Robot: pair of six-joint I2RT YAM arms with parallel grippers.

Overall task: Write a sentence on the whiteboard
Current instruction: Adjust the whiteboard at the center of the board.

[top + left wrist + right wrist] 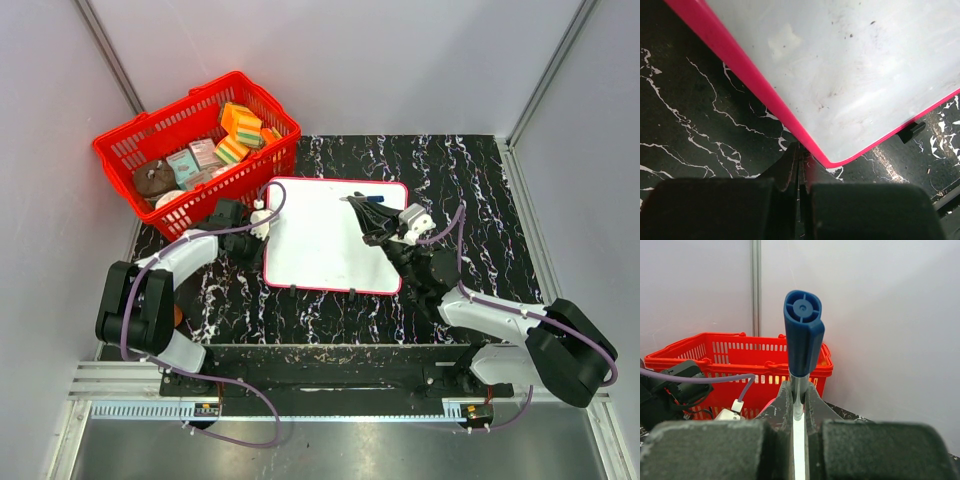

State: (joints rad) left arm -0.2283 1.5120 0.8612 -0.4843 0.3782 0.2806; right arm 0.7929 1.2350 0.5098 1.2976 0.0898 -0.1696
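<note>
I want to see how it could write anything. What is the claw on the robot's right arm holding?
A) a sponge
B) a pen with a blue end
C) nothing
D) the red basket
B: the right gripper is shut on a pen with a blue end. This is clear in its own wrist view, and from overhead the pen is poised over the whiteboard.

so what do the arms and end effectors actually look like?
Left arm and right arm match: white links, black joint housings, a purple cable looped along each. Left end effector and right end effector: two dark tapered fingers on blocky dark mounts. No markings visible.
</note>
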